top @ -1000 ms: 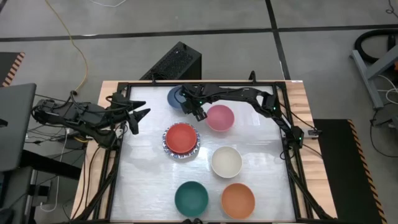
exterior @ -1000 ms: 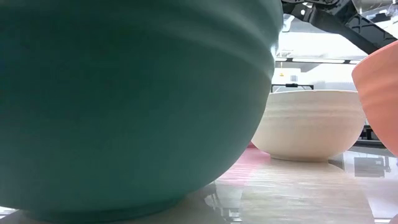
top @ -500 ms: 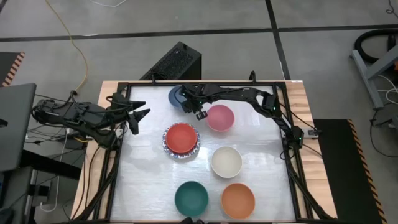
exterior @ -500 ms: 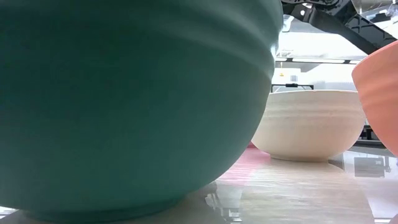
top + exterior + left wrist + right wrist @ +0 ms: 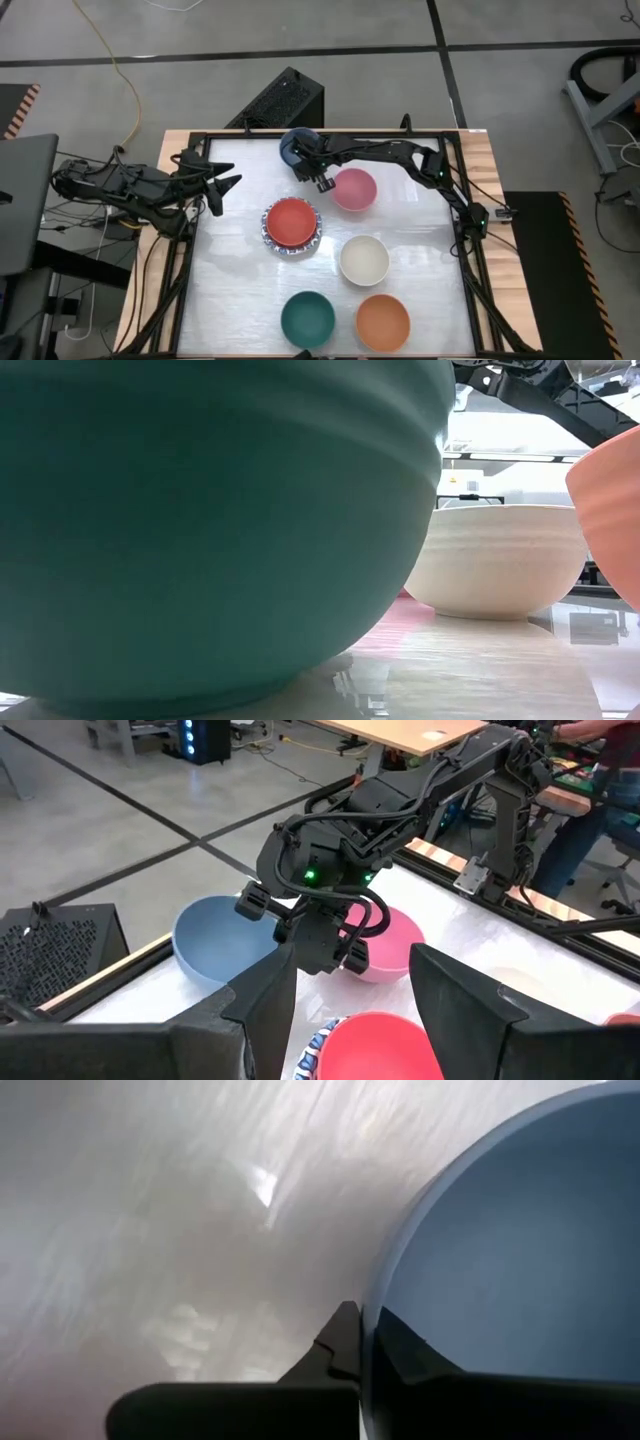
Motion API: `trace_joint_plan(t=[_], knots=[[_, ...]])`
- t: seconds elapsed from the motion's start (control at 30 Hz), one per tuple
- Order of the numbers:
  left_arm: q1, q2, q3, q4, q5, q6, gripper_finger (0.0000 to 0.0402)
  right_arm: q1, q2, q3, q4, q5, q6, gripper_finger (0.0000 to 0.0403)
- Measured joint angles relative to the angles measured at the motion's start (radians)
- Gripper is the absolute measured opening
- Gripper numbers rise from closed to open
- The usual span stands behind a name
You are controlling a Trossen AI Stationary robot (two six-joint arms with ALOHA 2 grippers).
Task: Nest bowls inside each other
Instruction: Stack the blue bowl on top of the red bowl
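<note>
— Right gripper [image 5: 303, 160]?
— Clamped on rim of blue bowl [image 5: 293, 148], far edge of table [image 5: 240, 290], beside pink bowl [image 5: 354, 189].
— Left gripper [image 5: 228, 190]?
— Spread apart, nothing held, at left edge.

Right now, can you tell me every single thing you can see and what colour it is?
Blue bowl: one, blue, far side of the table, its rim pinched by the right gripper.
Pink bowl: one, pink, beside the blue bowl.
Red bowl: one, red, mid-table, nested in a white bowl with blue-patterned rim.
Cream bowl: one, cream, right of the red one.
Green bowl: one, green, near edge.
Orange bowl: one, orange, beside the green.
Table: one, pale.
Black box: one, on the floor beyond the table.
Right gripper: dark, shut on the blue bowl.
Left gripper: dark, open, waiting at the table's left edge.
</note>
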Motion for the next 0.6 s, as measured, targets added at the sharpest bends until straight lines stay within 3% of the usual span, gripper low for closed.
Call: trace_joint_plan(t=[0.6], knots=[[0.0,0.0,0.0,-0.019,0.003,0.016,0.0185,-0.007,-0.065,0.03,-0.121,-0.02,0.037,0.0012]])
